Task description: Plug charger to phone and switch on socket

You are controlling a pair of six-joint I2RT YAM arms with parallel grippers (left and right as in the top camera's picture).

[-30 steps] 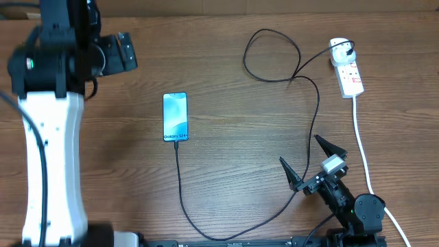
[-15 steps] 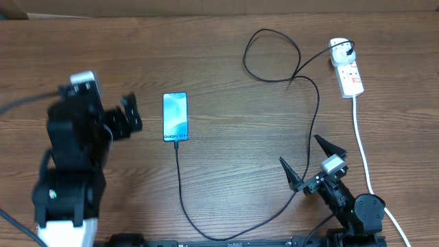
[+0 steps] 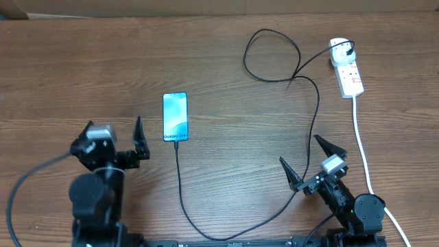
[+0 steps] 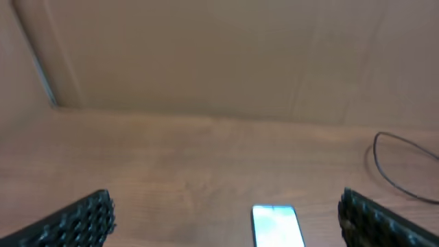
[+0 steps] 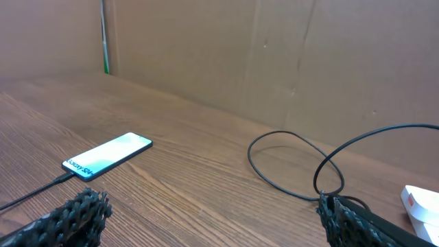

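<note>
Currently: thin black charger cable tip at slim blue-screened phone bottom edge, apparently plugged; white power strip switch pending; left gripper, right gripper jaws wide, empty.

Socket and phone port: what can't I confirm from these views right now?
Socket switch: too small in the overhead view to read on or off; in the right wrist view the frame's right edge cuts the socket off.
Charger tip at the phone: overhead it meets the bottom edge, but seating is too small to judge; the left wrist view is blurred and its bottom edge crops the phone.
</note>
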